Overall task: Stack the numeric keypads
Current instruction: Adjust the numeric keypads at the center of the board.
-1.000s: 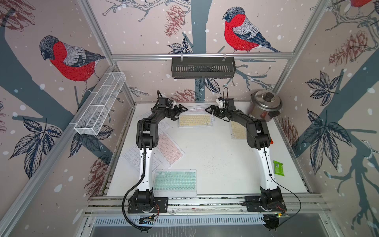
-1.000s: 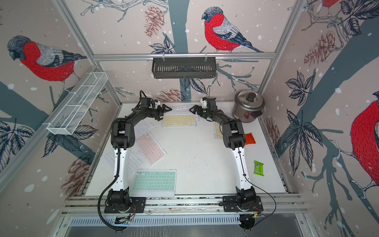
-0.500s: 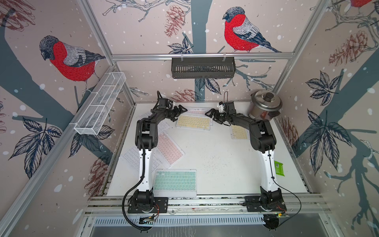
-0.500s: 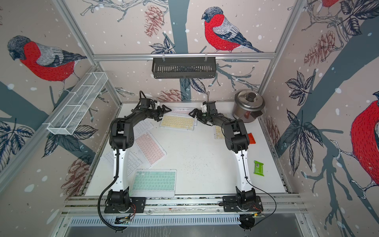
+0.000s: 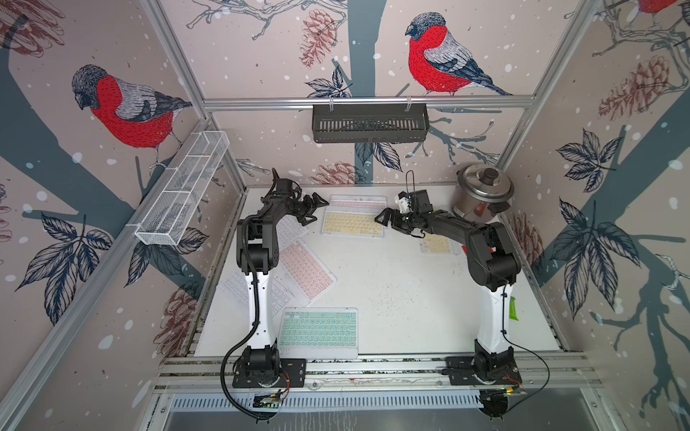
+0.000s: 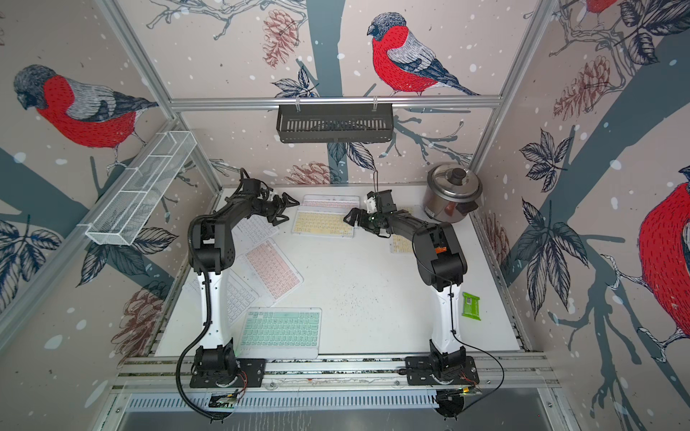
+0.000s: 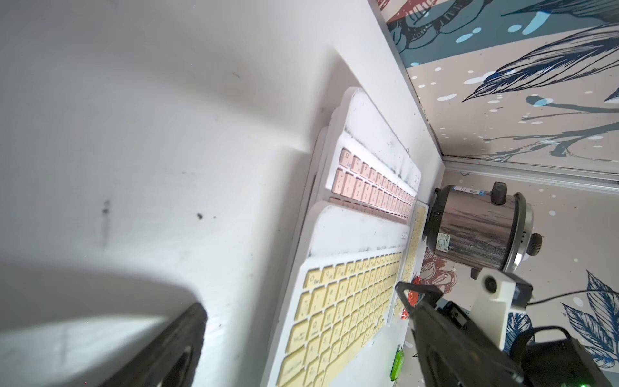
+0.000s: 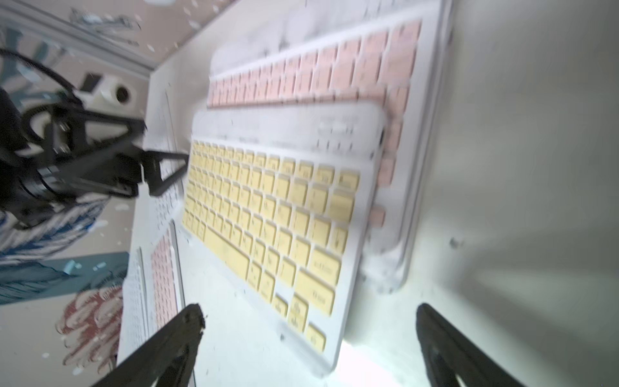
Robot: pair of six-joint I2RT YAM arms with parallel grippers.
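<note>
Both top views put the yellow keypad (image 5: 353, 223) left of the cooker (image 5: 483, 196), and my wrist views show it lying on a pink keypad (image 8: 351, 57). The left gripper (image 5: 317, 209) and right gripper (image 5: 383, 221) flank it, fingers apart, empty.

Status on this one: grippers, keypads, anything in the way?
Left gripper, right gripper open, empty, at either end of yellow keypad. It overlaps pink keypad at back. No obstruction seen.

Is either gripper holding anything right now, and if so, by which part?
Nothing is held. The left gripper and right gripper both stand open, one at each short end of the yellow keypad, which lies on a pink keypad.
</note>
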